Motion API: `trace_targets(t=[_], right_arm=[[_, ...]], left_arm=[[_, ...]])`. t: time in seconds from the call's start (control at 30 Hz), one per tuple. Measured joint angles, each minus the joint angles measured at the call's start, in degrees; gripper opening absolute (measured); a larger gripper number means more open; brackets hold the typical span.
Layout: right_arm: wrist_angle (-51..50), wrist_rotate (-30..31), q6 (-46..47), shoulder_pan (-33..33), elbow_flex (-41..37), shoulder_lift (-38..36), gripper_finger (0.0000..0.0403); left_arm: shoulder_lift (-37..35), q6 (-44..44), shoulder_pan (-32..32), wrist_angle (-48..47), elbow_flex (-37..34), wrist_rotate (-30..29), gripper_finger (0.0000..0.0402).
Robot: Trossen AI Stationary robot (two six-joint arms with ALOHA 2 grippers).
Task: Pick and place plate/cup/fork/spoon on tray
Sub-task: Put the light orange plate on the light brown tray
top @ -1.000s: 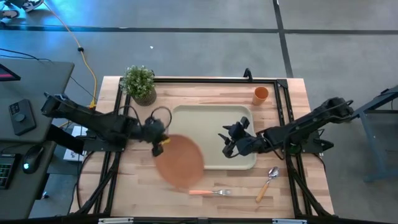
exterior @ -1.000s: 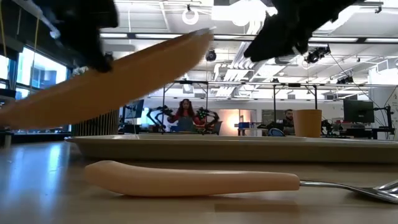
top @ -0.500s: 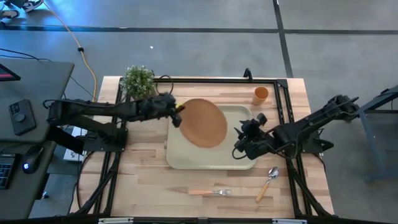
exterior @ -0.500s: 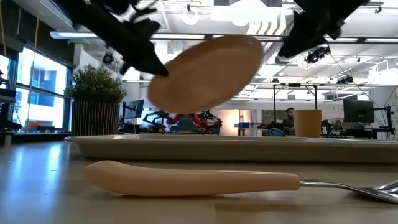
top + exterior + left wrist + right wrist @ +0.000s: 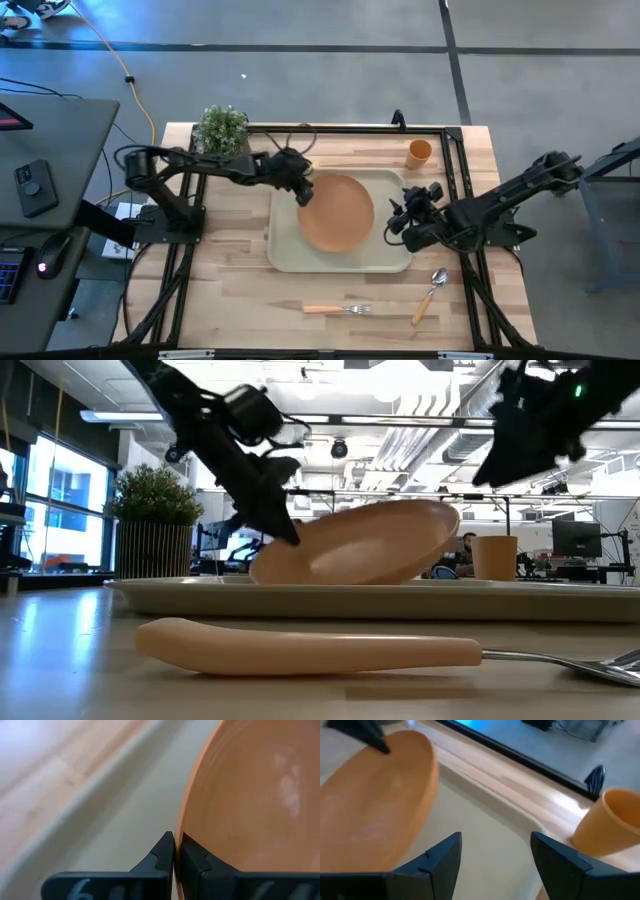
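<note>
Orange plate (image 5: 336, 212) sits tilted over the pale tray (image 5: 284, 255), its near edge resting on the tray floor, its rim pinched in the closed left gripper (image 5: 300, 190). Right gripper (image 5: 398, 218) hovers open over the tray's right end.

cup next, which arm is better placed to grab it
Right. The right gripper is open and empty, with the cup close by. The left gripper is shut on the plate.
</note>
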Motion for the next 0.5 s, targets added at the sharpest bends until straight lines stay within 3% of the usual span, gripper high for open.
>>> trace_targets(t=[0.27,0.5], right_arm=[[10.3,-3.2,0.4,-3.8,-7.2,0.0,0.0245],[10.5,-2.7,-2.0,-7.0,-6.2,0.0,0.0246]], left_arm=[[6.4,4.6,0.0,1.0,4.1,1.2,0.0011],[8.5,7.9,0.1,1.7,5.3,0.8,0.0071]])
